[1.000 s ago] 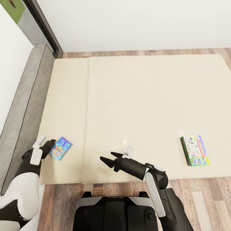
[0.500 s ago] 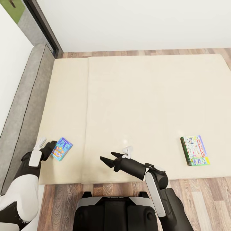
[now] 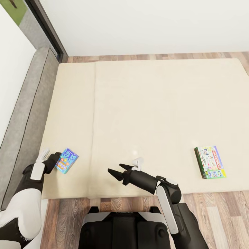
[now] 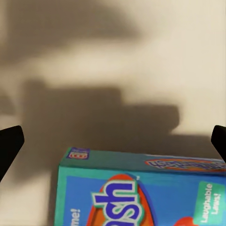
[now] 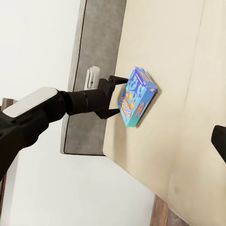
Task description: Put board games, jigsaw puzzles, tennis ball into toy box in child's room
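bed (image 3: 145,103) fills most of the head view, cream cover, grey headboard along its left side. blue board game (image 3: 66,160) lies flat near the near-left corner of the bed. green board game (image 3: 210,162) lies flat near the near-right edge, well apart from the first.

left gripper (image 3: 57,159) is at the blue box's left side, jaws spread and not closed on it. right wrist view shows the two black fingers (image 5: 113,80) both at the box's long left side. left wrist view has the fingertips at the frame's edges with the box top between them. contact with the box: cannot tell.

right gripper (image 3: 115,173) hovers over the near-middle of the bed, jaws apart, holding nothing.

judgement: step in hand is the grasp of the blue box; no toy from the bed is collected yet.

risks:
- box lies flat on soft bedding, so closing jaws may slide over the top face or push the box away instead of pinching it.
- grip only at one side could let the box tilt and slip on lift.
- fingers dragging on the cover could snag.
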You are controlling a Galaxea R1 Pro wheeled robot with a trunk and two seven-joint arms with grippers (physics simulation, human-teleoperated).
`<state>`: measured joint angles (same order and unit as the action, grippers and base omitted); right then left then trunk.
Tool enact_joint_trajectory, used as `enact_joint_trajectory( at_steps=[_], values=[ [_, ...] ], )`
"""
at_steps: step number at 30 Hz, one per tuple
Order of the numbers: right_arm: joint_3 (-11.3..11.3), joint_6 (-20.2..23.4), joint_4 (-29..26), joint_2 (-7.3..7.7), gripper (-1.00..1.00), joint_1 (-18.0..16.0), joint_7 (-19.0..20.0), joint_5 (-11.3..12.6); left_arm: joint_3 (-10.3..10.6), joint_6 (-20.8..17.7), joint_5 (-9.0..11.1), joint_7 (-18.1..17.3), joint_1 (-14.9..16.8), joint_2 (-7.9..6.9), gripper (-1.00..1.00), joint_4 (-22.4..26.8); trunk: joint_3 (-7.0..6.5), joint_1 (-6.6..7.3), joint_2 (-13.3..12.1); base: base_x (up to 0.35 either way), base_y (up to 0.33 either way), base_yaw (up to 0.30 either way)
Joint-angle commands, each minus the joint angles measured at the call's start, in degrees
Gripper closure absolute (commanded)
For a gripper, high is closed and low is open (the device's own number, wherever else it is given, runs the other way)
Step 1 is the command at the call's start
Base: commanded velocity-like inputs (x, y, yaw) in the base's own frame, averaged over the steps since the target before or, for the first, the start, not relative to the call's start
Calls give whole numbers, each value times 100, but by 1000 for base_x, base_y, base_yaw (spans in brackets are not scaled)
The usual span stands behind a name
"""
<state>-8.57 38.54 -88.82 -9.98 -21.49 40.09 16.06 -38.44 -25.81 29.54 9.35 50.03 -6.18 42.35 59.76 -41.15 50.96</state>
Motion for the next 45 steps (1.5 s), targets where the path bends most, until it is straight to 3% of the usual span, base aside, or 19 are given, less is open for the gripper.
enact_joint_trajectory(
  at_steps=[1,10,15,19,45],
  values=[
    [4,39,-3,-2,-100,-3,-1,29,-5,-28,61,40,3,2,-100,10,3,-1,4,0,0,0],
    [-17,39,-3,-2,-100,-4,-1,29,-6,-29,61,40,2,2,-100,10,3,-1,4,-5,-2,0],
    [-226,32,0,-2,-100,-3,-9,25,-6,-29,61,40,1,4,-100,10,3,-1,4,-51,-131,0],
    [-270,31,1,-2,-100,-3,-10,22,-6,-29,61,40,-1,9,-100,10,3,-1,4,-14,-52,0],
    [-286,30,5,-2,-100,-2,-10,21,-6,-35,59,40,0,11,-100,18,3,-1,4,-1,-66,0]
  ],
)
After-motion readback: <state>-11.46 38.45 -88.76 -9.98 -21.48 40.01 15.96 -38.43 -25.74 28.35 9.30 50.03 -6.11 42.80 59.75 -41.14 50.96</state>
